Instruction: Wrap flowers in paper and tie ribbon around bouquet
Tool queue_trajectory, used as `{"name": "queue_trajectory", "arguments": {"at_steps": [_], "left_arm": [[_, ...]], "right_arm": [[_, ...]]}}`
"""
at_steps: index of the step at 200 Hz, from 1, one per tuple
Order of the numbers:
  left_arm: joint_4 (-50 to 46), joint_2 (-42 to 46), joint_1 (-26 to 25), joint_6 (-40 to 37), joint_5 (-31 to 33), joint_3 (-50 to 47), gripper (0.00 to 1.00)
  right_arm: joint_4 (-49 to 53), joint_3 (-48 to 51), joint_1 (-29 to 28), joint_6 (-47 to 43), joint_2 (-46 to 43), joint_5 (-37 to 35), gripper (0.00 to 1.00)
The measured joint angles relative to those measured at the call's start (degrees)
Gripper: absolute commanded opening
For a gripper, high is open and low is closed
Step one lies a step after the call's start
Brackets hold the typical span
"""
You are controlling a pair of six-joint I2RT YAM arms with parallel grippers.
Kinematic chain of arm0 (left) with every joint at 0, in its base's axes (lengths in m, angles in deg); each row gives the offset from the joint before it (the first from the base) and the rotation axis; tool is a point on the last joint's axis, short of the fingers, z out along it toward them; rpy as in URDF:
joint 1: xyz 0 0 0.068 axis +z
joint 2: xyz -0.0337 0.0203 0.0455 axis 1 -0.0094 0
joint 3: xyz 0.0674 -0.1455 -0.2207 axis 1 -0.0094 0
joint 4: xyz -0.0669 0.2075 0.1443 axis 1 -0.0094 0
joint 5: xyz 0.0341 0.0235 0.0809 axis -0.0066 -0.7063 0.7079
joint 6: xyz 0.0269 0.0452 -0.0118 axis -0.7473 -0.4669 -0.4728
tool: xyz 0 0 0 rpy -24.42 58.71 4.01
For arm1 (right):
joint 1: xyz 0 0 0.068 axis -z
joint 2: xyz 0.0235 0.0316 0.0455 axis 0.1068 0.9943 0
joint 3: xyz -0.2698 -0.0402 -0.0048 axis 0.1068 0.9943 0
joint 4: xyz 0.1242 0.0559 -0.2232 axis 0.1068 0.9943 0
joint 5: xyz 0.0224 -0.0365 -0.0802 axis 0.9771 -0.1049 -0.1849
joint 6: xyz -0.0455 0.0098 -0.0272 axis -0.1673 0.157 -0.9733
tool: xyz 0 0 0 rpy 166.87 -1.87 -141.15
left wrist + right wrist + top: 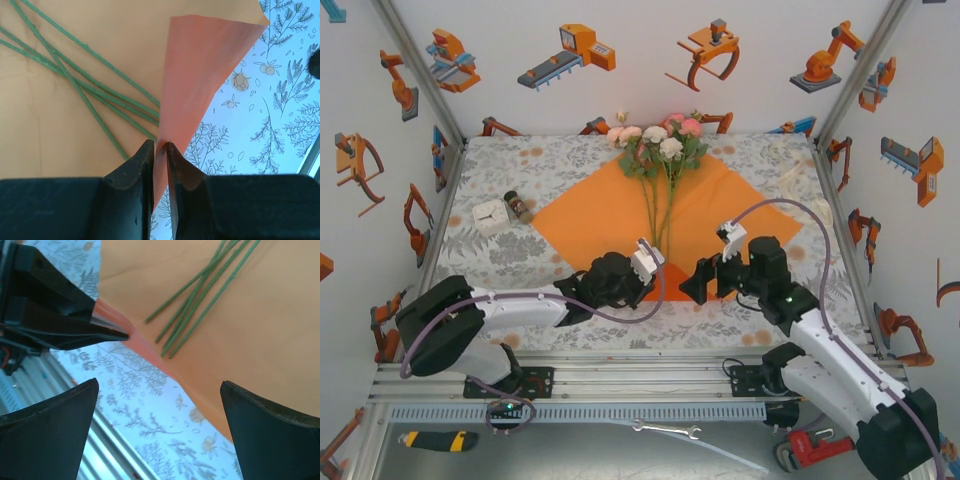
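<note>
**At the near corner of the paper: left pincer clamped, right pincer apart**

On the leaf-printed tabletop (520, 265) the orange paper (590, 215) is laid flat, turned like a diamond. The flowers (655, 145) are placed on it, with the heads towards the far side and the thin green stems pointing to the near corner. This near corner is lifted off the tabletop and is pinched by the left pincer (160, 145), which is clamped on the paper. The right pincer (159, 385) is held just beside it, over the paper's edge, with its jaws wide apart. A small white box (492, 217) and a dark jar (517, 206) are seen left of the paper.
</note>
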Motion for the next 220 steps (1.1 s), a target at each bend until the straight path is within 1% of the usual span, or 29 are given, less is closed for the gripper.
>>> {"name": "queue_trajectory", "arguments": {"at_steps": [10, 17, 25, 26, 49, 61, 66, 74, 79, 80, 84, 86, 88, 90, 91, 94, 107, 129, 155, 179, 192, 210, 220], "left_arm": [[0.1, -0.3, 0.2, 0.3, -0.8, 0.0, 0.23], [0.2, -0.6, 0.3, 0.5, -1.2, 0.0, 0.24], [0.4, -0.8, 0.3, 0.6, -1.5, 0.0, 0.25], [0.5, -0.8, 0.4, 0.6, -1.6, 0.0, 0.25], [1.3, -1.1, 1.0, 1.0, -2.2, 0.0, 0.26], [1.8, -1.1, 1.5, 1.1, -2.4, 0.0, 0.27], [2.0, -1.1, 1.8, 1.2, -2.6, 0.0, 0.28], [2.3, -1.0, 2.3, 1.3, -3.0, 0.0, 0.33], [2.4, -1.0, 2.6, 1.4, -3.4, 0.0, 0.38], [2.5, -1.0, 2.8, 1.5, -3.5, 0.0, 0.39], [2.5, -1.0, 3.1, 1.7, -3.9, 0.0, 0.43], [2.5, -1.0, 3.2, 1.8, -4.0, 0.0, 0.45], [2.4, -0.9, 3.4, 1.6, -4.3, 0.0, 0.47], [2.4, -0.8, 3.6, 1.9, -4.6, 0.0, 0.48], [2.4, -0.8, 3.6, 2.0, -4.7, 0.0, 0.48], [2.4, -0.6, 3.8, 2.0, -5.0, -0.1, 0.5], [1.9, 0.6, 4.9, 2.3, -6.4, -0.5, 0.56], [-0.9, 4.2, 6.8, 2.3, -7.7, -2.3, 0.59], [-4.2, 6.5, 8.4, 2.0, -8.0, -4.3, 0.61], [-5.6, 6.6, 8.4, 1.4, -7.4, -6.4, 0.6], [-5.9, 6.2, 8.4, 0.9, -6.7, -7.2, 0.57], [-6.2, 4.8, 8.5, 0.4, -5.8, -7.3, 0.35], [-6.3, 4.5, 8.5, 0.1, -5.3, -7.3, 0.28]], "right_arm": [[-2.7, 0.7, 0.0, -1.3, 1.6, -0.2, 0.93], [-5.0, 1.3, 0.0, -1.9, 3.1, 0.1, 0.87], [-7.3, 1.8, 0.0, -2.5, 5.0, 0.7, 0.79], [-7.8, 1.9, 0.0, -2.7, 5.6, 0.8, 0.76], [-13.9, 3.4, -0.1, -3.6, 11.1, 3.1, 0.57], [-17.1, 5.0, -0.1, -3.4, 12.1, 3.5, 0.44], [-18.0, 5.7, -0.1, -3.1, 12.3, 3.5, 0.36], [-19.0, 6.3, -0.1, -3.3, 12.5, 3.6, 0.26], [-19.2, 6.5, -0.1, -3.0, 12.5, 3.7, 0.2], [-19.3, 6.5, -0.1, -3.2, 12.6, 3.7, 0.18], [-19.5, 6.5, -0.1, -3.2, 12.7, 3.7, 0.14], [-19.6, 6.5, -0.1, -3.0, 12.7, 3.7, 0.1], [-19.7, 6.5, -0.1, -3.3, 12.8, 3.7, 0.09], [-19.9, 6.5, -0.1, -3.1, 12.8, 3.7, 0.04], [-19.9, 6.5, -0.1, -3.0, 12.8, 3.7, 0.04], [-20.2, 6.5, -0.1, -3.2, 12.9, 3.8, 0.0], [-20.7, 6.5, -0.1, -2.9, 13.0, 3.9, 0.0], [-21.9, 6.5, -0.1, -2.5, 13.3, 3.4, 0.0], [-22.1, 6.2, -0.1, -1.9, 13.4, 2.8, 0.0], [-21.7, 5.3, -0.1, -1.8, 13.7, 1.7, 0.0], [-21.7, 4.8, -0.1, -1.8, 13.6, 1.0, 0.0], [-21.7, 4.3, -0.1, -1.8, 13.6, 0.0, 0.0], [-21.4, 4.2, -0.1, -1.8, 13.6, -0.3, 0.0]]}}
